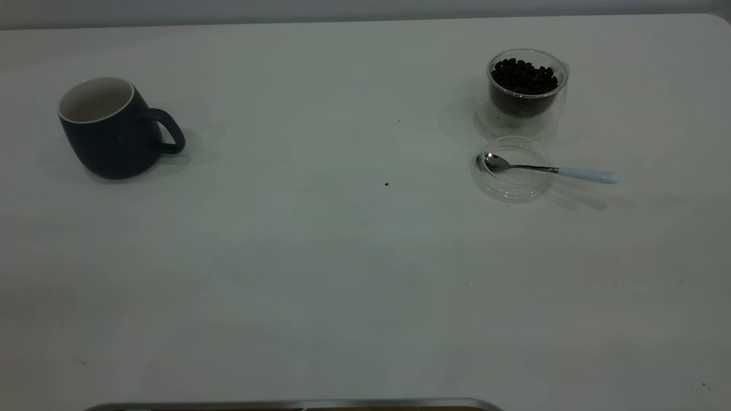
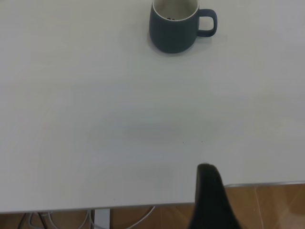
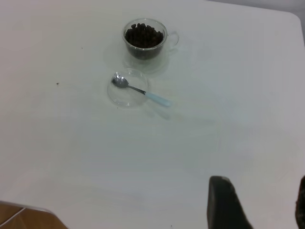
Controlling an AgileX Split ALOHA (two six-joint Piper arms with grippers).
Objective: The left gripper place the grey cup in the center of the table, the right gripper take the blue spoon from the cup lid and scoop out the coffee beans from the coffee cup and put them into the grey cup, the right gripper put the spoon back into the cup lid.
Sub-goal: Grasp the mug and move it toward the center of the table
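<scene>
The grey cup (image 1: 114,134) stands upright at the far left of the table (image 1: 342,257), handle toward the centre; it also shows in the left wrist view (image 2: 174,28). The coffee cup (image 1: 525,100) with coffee beans (image 1: 524,77) stands at the far right. Just in front of it lies the cup lid (image 1: 511,185), with the blue spoon (image 1: 537,168) resting bowl-in-lid, its handle pointing right. Both grippers are outside the exterior view. The left gripper (image 2: 255,181) hangs over the table's near edge, one finger (image 2: 209,191) showing. The right gripper (image 3: 261,191) is open and empty, far from the coffee cup (image 3: 144,40), lid (image 3: 125,98) and spoon (image 3: 140,90).
Two tiny dark specks (image 1: 386,184) lie near the table's middle. A metal strip (image 1: 285,404) runs along the front edge. The table's rounded corner (image 1: 721,21) is at the back right. Floor and cables (image 2: 62,220) show below the table's edge in the left wrist view.
</scene>
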